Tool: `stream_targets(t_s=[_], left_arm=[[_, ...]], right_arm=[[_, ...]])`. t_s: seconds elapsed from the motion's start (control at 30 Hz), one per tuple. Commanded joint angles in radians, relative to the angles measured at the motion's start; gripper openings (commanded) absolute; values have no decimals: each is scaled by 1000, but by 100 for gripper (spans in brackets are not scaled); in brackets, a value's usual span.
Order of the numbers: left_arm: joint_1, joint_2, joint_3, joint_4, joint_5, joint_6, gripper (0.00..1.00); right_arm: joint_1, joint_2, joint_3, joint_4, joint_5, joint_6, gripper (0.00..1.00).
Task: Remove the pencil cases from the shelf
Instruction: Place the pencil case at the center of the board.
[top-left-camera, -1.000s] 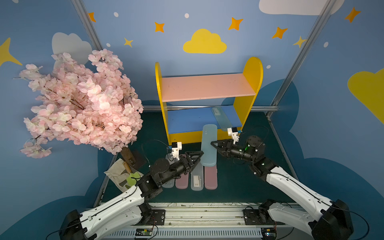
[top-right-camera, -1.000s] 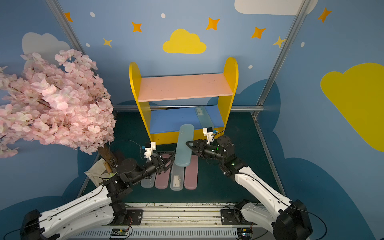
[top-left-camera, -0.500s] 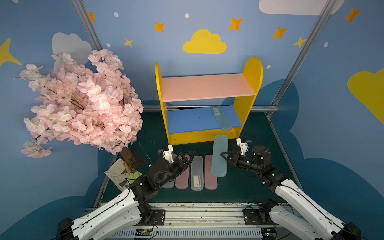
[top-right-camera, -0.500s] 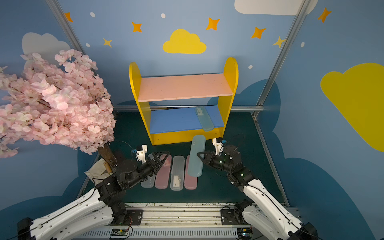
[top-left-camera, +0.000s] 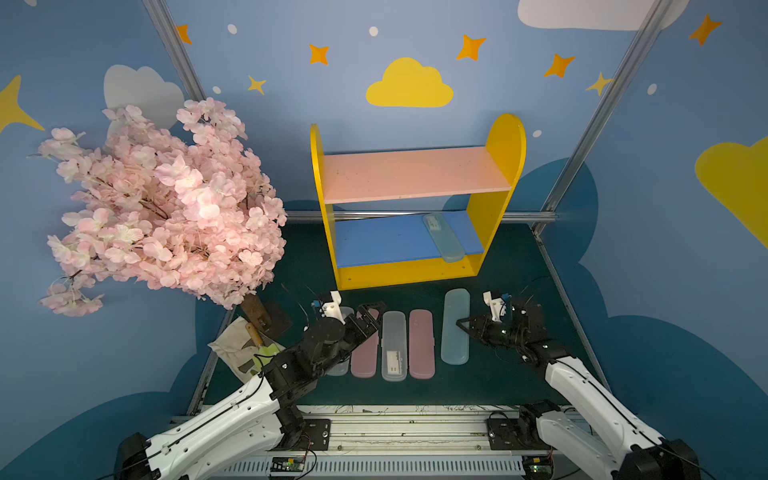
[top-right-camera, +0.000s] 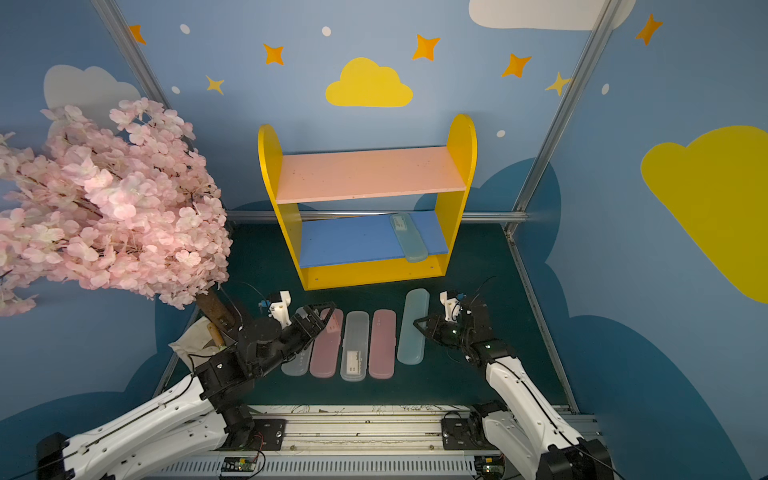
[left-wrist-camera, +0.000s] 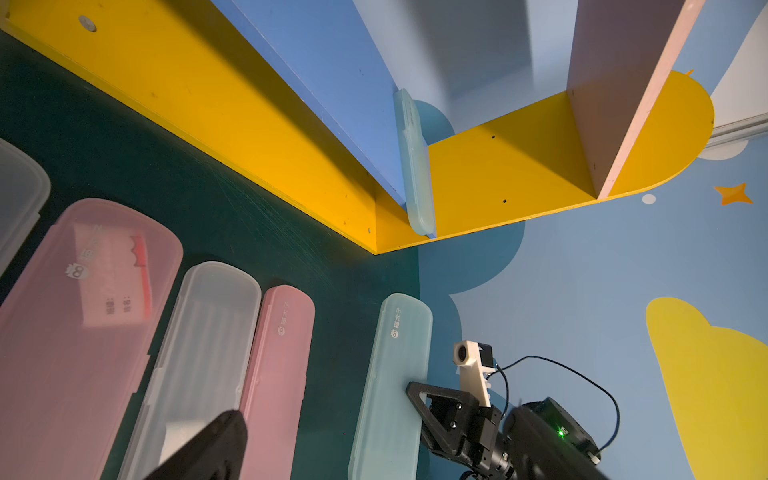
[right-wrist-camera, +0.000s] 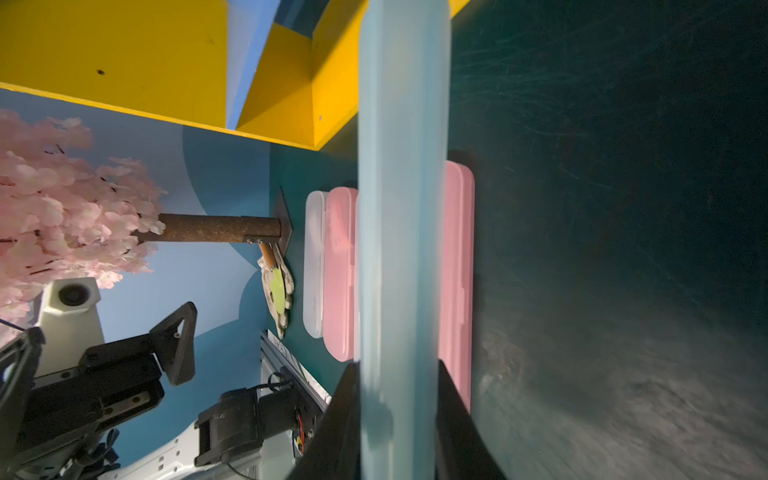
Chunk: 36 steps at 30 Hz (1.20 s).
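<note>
One pale teal case (top-left-camera: 443, 237) lies on the blue lower board (top-left-camera: 382, 243) of the shelf (top-left-camera: 505, 158), a white insert (top-left-camera: 433, 220) at its far end. On the mat (top-left-camera: 498, 382) lie a frosted case (top-right-camera: 296, 366), mostly hidden under the left arm (top-left-camera: 307, 361), a pink case (left-wrist-camera: 62, 353) holding a printed card (left-wrist-camera: 112, 282), a clear case (top-left-camera: 394, 336) with a white insert (top-left-camera: 393, 360), and a plain pink case (top-left-camera: 422, 349). The right gripper (top-left-camera: 460, 325) pinches a second teal case (top-left-camera: 456, 311) beside them; whether it touches the mat is unclear. The left gripper (top-right-camera: 320, 313) hangs spread and empty over the row's left end
</note>
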Motion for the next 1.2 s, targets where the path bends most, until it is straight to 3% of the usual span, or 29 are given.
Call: stream_targets(t_s=[0.0,0.33,0.7,1.17], left_arm=[[9,6,-9,-3,-21,17,100],[29,14,-29,15,-7,-2,100],[39,15,-28,20,7,-12,100],[47,0,-39,18,16,-29,100]], right_arm=[[-8,56,0,-10,-80,-64,18],[5,190,-17,48,-105,-178,18],[40,189,-70,118,12,-151,17],[63,269,-82,210,17,-108,17]])
